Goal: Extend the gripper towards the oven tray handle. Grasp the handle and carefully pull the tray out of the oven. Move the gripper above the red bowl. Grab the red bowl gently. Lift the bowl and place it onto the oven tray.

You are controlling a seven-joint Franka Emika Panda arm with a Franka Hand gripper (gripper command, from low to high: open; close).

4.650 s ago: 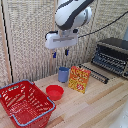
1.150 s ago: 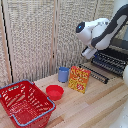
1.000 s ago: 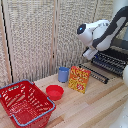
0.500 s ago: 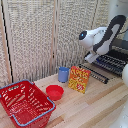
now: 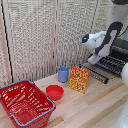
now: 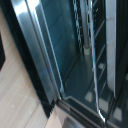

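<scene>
Although the arm is plainly at the oven point(image 5: 116, 59), the fingers are not seen in either view, so whether they stand apart or together cannot be told. The gripper's white body shows below the wrist in the exterior view. In the wrist view the oven's inside, its rack and metal frame are shown, very close, with wooden table point(image 5: 90, 107) beyond the frame.

The tray point(image 5: 111, 64) is seen as dark parallel bars at the oven's front, at about 3 o'clock in the exterior view. Its handle cannot be picked out as a separate bar. Judged from the look: stiff metal wire, thin, likely smooth and somewhat slippery; a hold at mid-width would be favoured so the rack slides out square.

The red bowl point(image 5: 54, 92) rests on the table at about 7 o'clock, apart from the oven. Judged light, rigid plastic; the rim is the natural place to pinch.

Obstacles noted: blue cup point(image 5: 63, 74) just behind the bowl, an orange box point(image 5: 79, 79) standing between bowl and oven, red wire basket point(image 5: 26, 104) to the left of and in front of the bowl. Open room is left above the bowl.
</scene>
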